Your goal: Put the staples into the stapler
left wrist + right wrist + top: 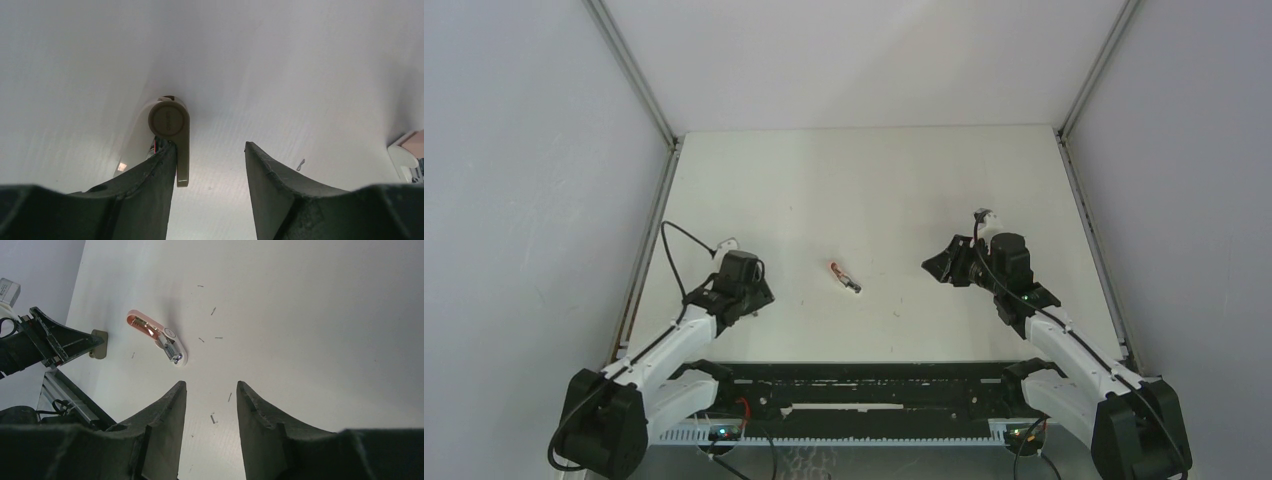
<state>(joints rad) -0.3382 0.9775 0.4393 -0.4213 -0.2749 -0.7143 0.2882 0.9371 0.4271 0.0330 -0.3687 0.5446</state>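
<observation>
The stapler (157, 337) lies on the desk (874, 180), upper left of the right wrist view. The right pincer (210, 385) and left pincer (210, 147) are both partly open, gripping nothing. The staples block cannot be made out for sure. Scattered loose staples (214, 418) could let the stapler skid under a grasp.

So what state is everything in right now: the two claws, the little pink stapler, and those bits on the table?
Left gripper: open, nothing between its fingers.
Right gripper: open, empty.
Stapler: lying on the table, held by neither gripper; open or shut, cannot tell.
Loose staples: scattered singly around the stapler.
Tan piece: beside the left gripper, not gripped.
</observation>
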